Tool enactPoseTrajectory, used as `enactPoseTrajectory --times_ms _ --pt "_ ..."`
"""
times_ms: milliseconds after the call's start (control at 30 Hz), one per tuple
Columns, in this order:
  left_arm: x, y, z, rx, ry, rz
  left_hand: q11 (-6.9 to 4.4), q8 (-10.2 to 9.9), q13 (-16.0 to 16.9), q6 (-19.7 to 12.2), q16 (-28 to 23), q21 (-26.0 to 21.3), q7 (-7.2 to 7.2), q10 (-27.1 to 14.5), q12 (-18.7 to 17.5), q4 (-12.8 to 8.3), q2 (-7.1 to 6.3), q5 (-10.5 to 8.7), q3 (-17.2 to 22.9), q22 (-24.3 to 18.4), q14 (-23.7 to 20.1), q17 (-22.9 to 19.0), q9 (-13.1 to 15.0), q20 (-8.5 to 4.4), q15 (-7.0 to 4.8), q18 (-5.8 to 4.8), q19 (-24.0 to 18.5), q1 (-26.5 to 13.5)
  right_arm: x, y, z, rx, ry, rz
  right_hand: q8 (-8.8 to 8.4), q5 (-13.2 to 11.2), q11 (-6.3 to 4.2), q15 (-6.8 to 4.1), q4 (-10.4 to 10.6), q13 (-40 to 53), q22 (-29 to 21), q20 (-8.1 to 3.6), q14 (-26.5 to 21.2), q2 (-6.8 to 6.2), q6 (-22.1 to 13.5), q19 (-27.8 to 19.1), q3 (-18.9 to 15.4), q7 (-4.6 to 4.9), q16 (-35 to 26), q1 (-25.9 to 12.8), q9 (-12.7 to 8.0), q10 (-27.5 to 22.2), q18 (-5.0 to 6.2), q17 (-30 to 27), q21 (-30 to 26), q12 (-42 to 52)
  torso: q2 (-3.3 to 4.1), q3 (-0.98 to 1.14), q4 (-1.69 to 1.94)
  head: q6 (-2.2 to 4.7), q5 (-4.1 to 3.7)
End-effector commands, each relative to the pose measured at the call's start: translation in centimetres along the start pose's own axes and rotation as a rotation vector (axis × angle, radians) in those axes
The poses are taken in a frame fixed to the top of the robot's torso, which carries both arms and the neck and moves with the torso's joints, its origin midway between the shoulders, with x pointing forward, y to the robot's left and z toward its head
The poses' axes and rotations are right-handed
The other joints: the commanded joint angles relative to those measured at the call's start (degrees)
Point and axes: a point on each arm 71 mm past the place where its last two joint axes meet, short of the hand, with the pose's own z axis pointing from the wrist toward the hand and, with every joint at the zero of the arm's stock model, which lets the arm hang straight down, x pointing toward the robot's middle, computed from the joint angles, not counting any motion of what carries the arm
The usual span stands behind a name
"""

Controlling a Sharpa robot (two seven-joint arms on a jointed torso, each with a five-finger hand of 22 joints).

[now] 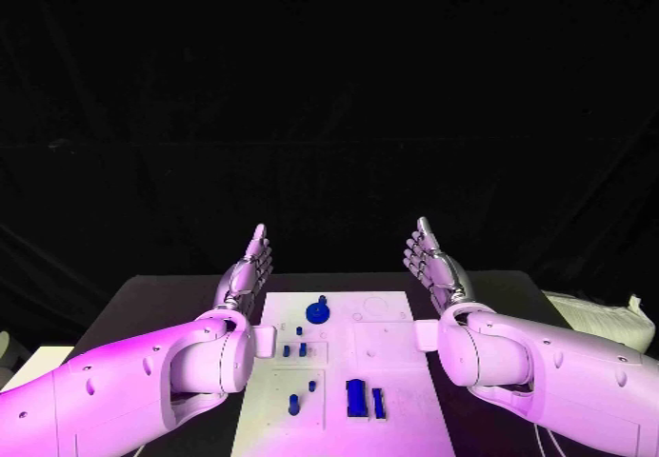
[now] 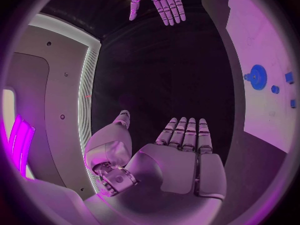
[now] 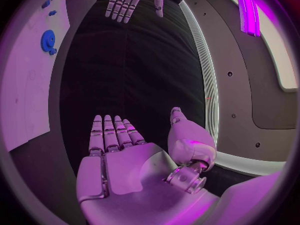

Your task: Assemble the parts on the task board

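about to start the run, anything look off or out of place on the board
Nothing stands out. The task board lies flat and square between the arms, the blue parts on it, a blue gear near its far end. The left hand and right hand are raised, open and empty.

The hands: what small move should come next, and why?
Probably lower the left hand toward the blue gear on the task board. Both hands, the right hand too, are raised, flat and holding nothing, and the gear lies nearest the left one.
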Motion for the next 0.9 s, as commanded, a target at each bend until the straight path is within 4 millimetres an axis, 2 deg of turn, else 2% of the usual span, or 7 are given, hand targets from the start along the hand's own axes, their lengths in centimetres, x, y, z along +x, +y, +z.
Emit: enactPoseTrajectory --times_ms 33,533,567,633,700,733,900 --pt "0.0 -0.38 -0.05 0.046 -0.016 0.026 -0.12 -0.4 -0.1 -4.0 -0.7 -0.2 -0.25 -4.3 -0.3 0.0 0.01 -0.37 -4.6 -3.7 -4.0 -0.1 -0.1 -0.6 -0.06 -0.89 -3.4 -5.4 -0.02 0.15 -0.04 -0.021 -0.011 -0.002 -0.4 -0.3 -0.03 0.0 -0.4 -0.1 -1.4 -0.2 -4.8 -0.02 -4.0 -4.5 0.1 -0.17 -0.3 -6.2 -0.1 -4.6 -0.78 -0.3 -0.4 -0.4 -0.01 -0.01 0.0 0.0 0.01" --pt "0.0 -0.38 -0.05 0.046 -0.016 0.026 -0.12 -0.4 -0.1 -7.9 -0.7 -0.2 -0.25 -8.5 -0.3 0.0 0.01 -0.37 -4.6 -3.7 -7.7 -0.1 -0.1 -0.6 -0.06 -0.89 -6.6 -10.6 -0.02 0.15 -0.04 -0.021 -0.011 -0.002 -0.4 -0.3 -0.03 0.0 -0.4 -0.1 -1.4 -0.2 -9.5 -0.02 -7.8 -8.7 0.1 -0.17 -0.3 -12.3 -0.1 -9.0 -0.78 -0.3 -0.4 -0.4 -0.01 -0.01 0.0 0.0 0.01" --pt "0.0 -0.38 -0.05 0.046 -0.016 0.026 -0.12 -0.4 -0.1 -12.6 -0.7 -0.2 -0.25 -9.4 -0.3 0.0 0.01 -0.37 -4.6 -3.7 -12.5 -0.1 -0.1 -0.6 -0.06 -0.89 -10.8 -11.7 -0.02 0.15 -0.04 -0.021 -0.011 -0.002 -0.4 -0.3 -0.03 0.0 -0.4 -0.1 -1.4 -0.2 -9.6 -0.02 -7.9 -9.0 0.1 -0.17 -0.3 -12.4 -0.1 -9.2 -0.78 -0.3 -0.4 -0.4 -0.01 -0.01 0.0 0.0 0.01" --pt "0.0 -0.38 -0.05 0.046 -0.016 0.026 -0.12 -0.4 -0.1 -12.6 -0.7 -0.2 -0.25 -13.6 -0.3 0.0 0.01 -0.37 -4.6 -3.7 -12.5 -0.1 -0.1 -0.6 -0.06 -0.89 -10.8 -17.1 -0.02 0.15 -0.04 -0.021 -0.011 -0.002 -0.4 -0.3 -0.03 0.0 -0.4 -0.1 -1.4 -0.2 -10.2 -0.02 -12.4 -9.4 0.1 -0.17 -0.3 -13.1 -0.1 -9.7 -0.78 -0.3 -0.4 -0.4 -0.01 -0.01 0.0 0.0 0.01" --pt "0.0 -0.38 -0.05 0.046 -0.016 0.026 -0.12 -0.4 -0.1 -12.6 -0.7 -0.2 -0.25 -13.6 -0.3 0.0 0.01 -0.37 -4.6 -3.7 -12.5 -0.1 -0.1 -0.6 -0.06 -0.89 -10.8 -17.1 -0.02 0.15 -0.04 -0.021 -0.011 -0.002 -0.4 -0.3 -0.03 0.0 -0.4 -0.1 -1.4 -0.2 -15.0 -0.02 -12.4 -13.9 0.1 -0.17 -0.3 -14.6 -0.1 -14.3 -0.78 -0.3 -0.4 -0.4 -0.01 -0.01 0.0 0.0 0.01" --pt "0.0 -0.38 -0.05 0.046 -0.016 0.026 -0.12 -0.4 -0.1 -12.6 -0.7 -0.2 -0.25 -13.6 -0.3 0.0 0.01 -0.37 -4.6 -3.7 -12.5 -0.1 -0.1 -0.6 -0.06 -0.89 -10.8 -17.1 -0.02 0.15 -0.04 -0.021 -0.011 -0.002 -0.4 -0.3 -0.03 0.0 -0.4 -0.1 -1.4 -0.2 -15.0 -0.02 -12.4 -13.9 0.1 -0.17 -0.3 -19.4 -0.1 -14.3 -0.78 -0.3 -0.4 -0.4 -0.01 -0.01 0.0 0.0 0.01" --pt "0.0 -0.38 -0.05 0.046 -0.016 0.026 -0.12 -0.4 -0.1 -12.6 -0.7 -0.2 -0.25 -13.6 -0.3 0.0 0.01 -0.37 -4.6 -3.7 -12.5 -0.1 -0.1 -0.6 -0.06 -0.89 -10.8 -17.1 -0.02 0.15 -0.04 -0.021 -0.011 -0.002 -0.4 -0.3 -0.03 0.0 -0.4 -0.1 -1.4 -0.2 -15.0 -0.02 -12.4 -13.9 0.1 -0.17 -0.3 -19.4 -0.1 -14.3 -0.78 -0.3 -0.4 -0.4 -0.01 -0.01 0.0 0.0 0.01"
